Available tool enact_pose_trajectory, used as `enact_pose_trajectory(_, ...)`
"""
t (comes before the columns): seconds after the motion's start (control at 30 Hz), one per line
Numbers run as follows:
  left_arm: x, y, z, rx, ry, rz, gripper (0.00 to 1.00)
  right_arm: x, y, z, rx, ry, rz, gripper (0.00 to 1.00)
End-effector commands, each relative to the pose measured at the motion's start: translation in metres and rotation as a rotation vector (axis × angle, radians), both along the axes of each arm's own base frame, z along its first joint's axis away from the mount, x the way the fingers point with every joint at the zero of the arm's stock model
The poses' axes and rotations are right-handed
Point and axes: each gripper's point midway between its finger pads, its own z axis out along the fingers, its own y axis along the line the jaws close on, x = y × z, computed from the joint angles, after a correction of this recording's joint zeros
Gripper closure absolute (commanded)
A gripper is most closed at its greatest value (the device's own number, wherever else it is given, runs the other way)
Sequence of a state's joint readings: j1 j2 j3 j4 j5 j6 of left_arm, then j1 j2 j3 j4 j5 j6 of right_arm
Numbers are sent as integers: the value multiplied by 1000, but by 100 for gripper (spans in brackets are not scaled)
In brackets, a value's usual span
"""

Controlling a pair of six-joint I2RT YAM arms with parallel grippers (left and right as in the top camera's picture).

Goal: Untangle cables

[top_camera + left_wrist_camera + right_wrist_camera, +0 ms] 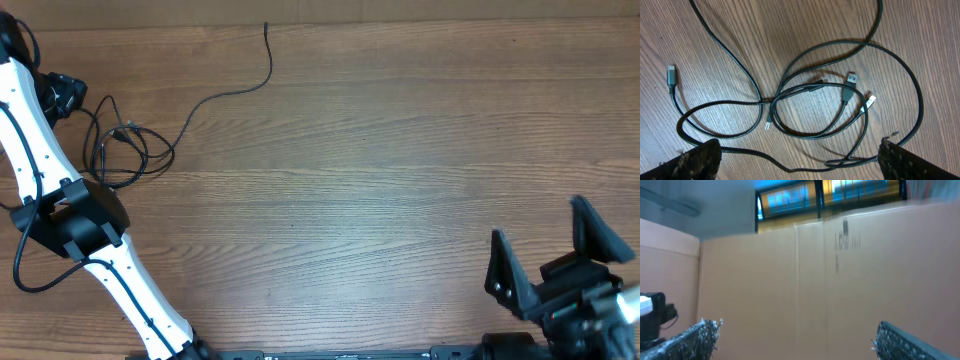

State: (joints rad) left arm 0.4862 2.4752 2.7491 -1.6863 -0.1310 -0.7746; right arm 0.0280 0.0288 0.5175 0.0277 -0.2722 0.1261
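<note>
White left arm (25,110) over the cables (815,100), right arm (600,300) well apart, fingers (697,160) of both spread.

Black cables (847,93) on brown wood-grain table (400,180).

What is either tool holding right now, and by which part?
Nothing. The left tool hangs open over the tangled cables; the right tool is open too, far from them.

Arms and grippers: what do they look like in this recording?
The left arm has white links, black joints and a thin black cable looped at one joint. The right gripper is all black with two broad flat fingers. The left gripper has rough, textured dark pads.
</note>
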Motion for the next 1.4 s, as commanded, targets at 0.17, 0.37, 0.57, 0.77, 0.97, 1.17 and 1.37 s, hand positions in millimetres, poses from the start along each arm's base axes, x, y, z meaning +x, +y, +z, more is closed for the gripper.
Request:
enact_pose_trajectory(0.17, 1, -2, -1, -1, 5, -16, 0, 11, -2, -17, -118, -120, -102, 0)
enact_pose_trajectory(0.37, 1, -2, -1, -1, 5, -16, 0, 42, -7, -64, -118, -15, -132, 0)
enact_pose_trajectory(0.57, 1, -2, -1, -1, 4, -16, 0, 47, -8, -81, -106, -86, -143, 0)
enact_pose_trajectory(0.77, 1, -2, -1, -1, 4, -16, 0, 48, -9, -94, -95, -121, -148, 0)
enact_pose_trajectory(0.97, 1, -2, -1, -1, 5, -16, 0, 69, -26, -122, 48, 47, -169, 0)
enact_pose_trajectory(1.17, 1, -2, -1, -1, 4, -16, 0, 91, -47, -166, 227, 276, -216, 0)
enact_pose_trajectory(1.37, 1, -2, -1, -1, 4, -16, 0, 99, -47, -197, 209, 403, -232, 0)
